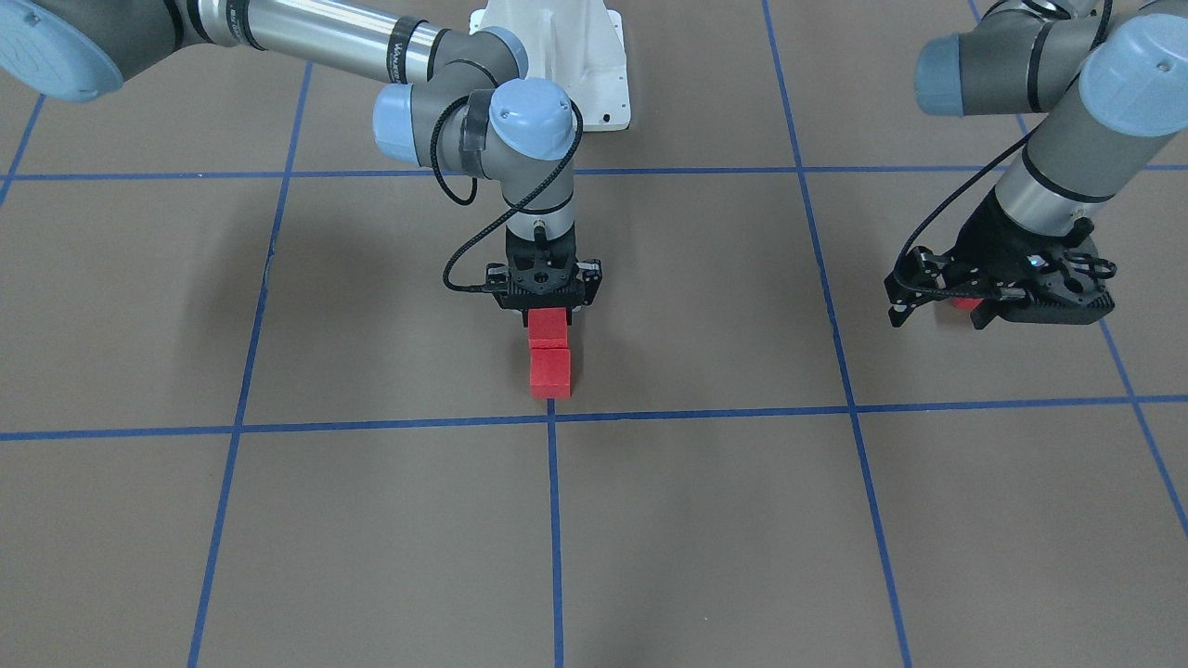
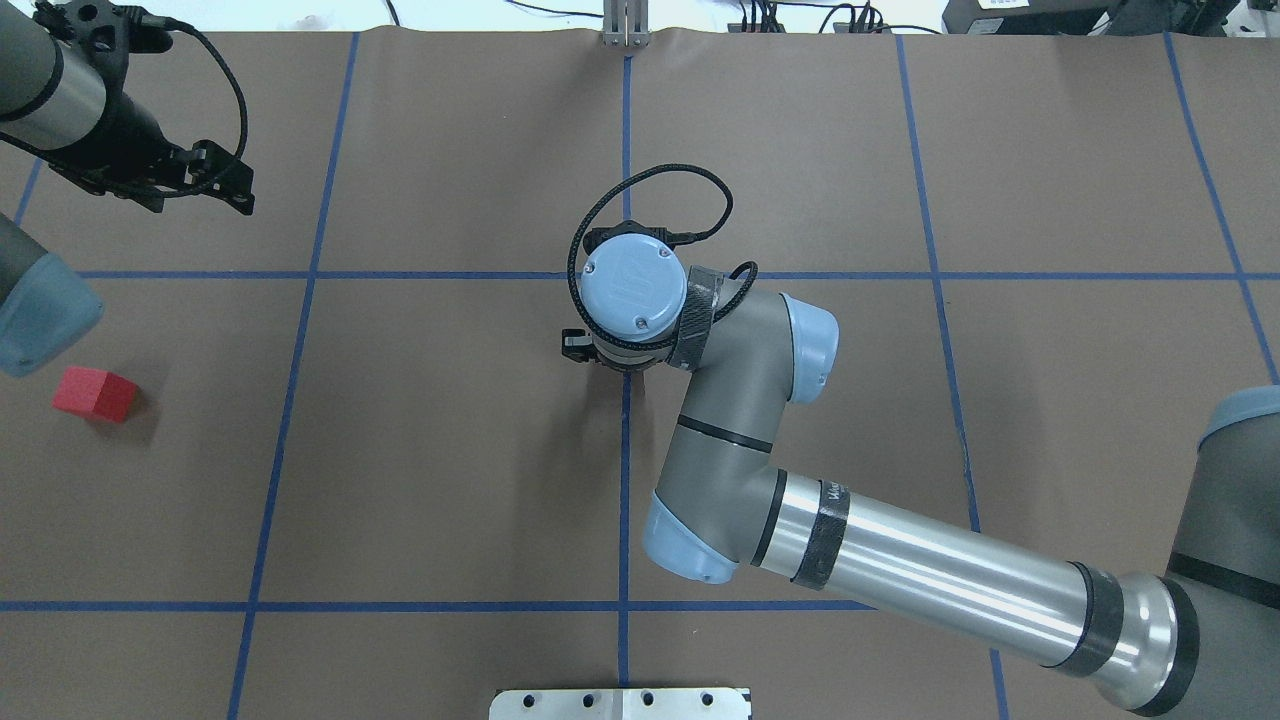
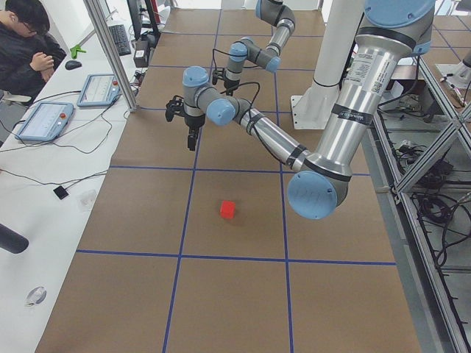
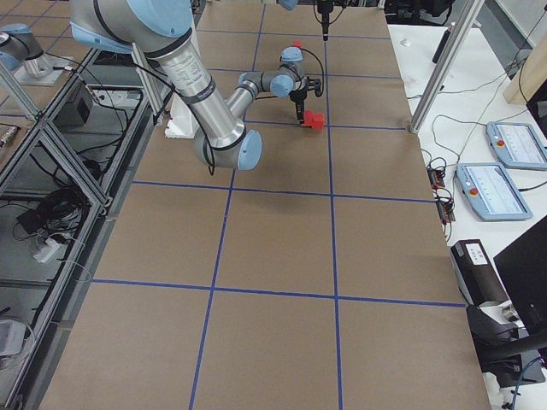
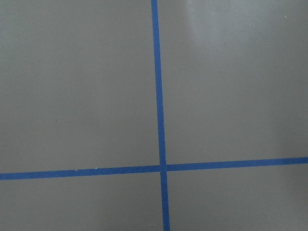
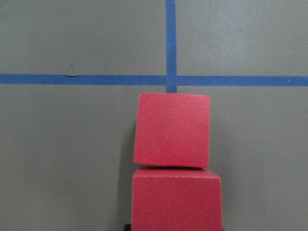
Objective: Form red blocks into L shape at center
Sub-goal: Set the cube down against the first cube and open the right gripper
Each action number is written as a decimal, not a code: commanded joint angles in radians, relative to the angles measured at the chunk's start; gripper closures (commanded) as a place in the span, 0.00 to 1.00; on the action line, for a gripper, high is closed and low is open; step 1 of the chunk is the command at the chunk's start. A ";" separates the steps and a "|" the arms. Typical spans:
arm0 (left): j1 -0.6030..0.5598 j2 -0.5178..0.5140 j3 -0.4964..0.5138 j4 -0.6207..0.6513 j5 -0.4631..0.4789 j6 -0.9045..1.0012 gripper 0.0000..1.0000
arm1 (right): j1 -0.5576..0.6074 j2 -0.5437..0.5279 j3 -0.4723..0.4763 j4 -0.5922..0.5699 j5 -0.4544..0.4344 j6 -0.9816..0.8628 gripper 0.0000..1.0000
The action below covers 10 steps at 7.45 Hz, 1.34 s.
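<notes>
Right gripper [image 1: 548, 315] seemingly clamps the second block [image 1: 548, 327], touching the first block [image 1: 550, 368] just short of the center [image 1: 552, 415]; it should release straight up, without nudging; left gripper [image 1: 937, 314] hangs wide, apart from the third block [image 2: 95, 393].

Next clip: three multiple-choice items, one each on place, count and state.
1. Where does the lone red block lie? A. on the robot's left side B. at the center crossing C. on the robot's right side
2. How many red blocks show? A. two B. three C. four
3. The left claw is: A. gripping a block B. open and empty C. pushing a block
Key: 1 A: the overhead view shows it far left. 2 B: a pair under the right claw, plus the lone one. 3 B: its wrist view shows only blue tape.
</notes>
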 commanded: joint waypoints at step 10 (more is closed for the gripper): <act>0.000 0.001 0.001 0.000 0.000 0.004 0.00 | 0.001 0.006 -0.043 0.046 0.009 -0.032 1.00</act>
